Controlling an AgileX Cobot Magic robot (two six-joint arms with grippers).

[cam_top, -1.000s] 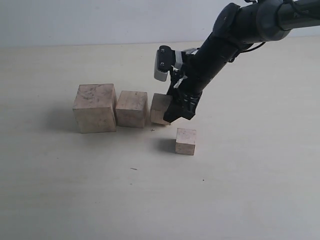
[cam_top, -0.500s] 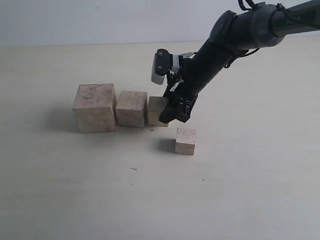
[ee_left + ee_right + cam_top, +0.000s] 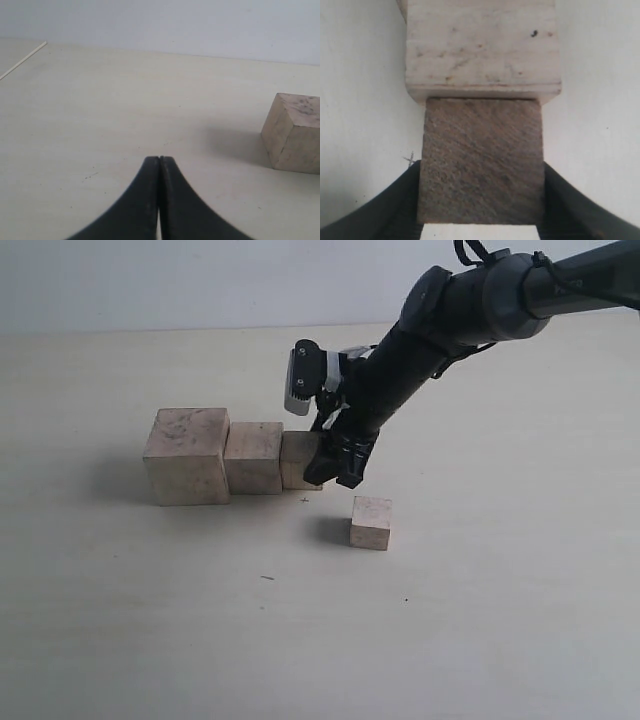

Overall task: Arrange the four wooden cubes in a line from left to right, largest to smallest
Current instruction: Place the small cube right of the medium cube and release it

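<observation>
The right gripper [image 3: 335, 468], clamped on the third cube [image 3: 298, 462], seats it in line; next likely release, then fetch the smallest cube [image 3: 371, 522] at five o'clock.

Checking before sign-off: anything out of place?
The smallest cube sits alone, nearer the camera off the row's right end, touching nothing. The three larger cubes stand flush, the right gripper shut on the third cube.

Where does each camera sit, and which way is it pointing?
Exterior: off the arms, looking down across the table at the cube row; the right arm shows.
Left wrist: behind its shut end effector, facing one cube.
Right wrist: behind its fingers, facing the gripped third cube.
Shared: exterior and right wrist both show that cube.
</observation>
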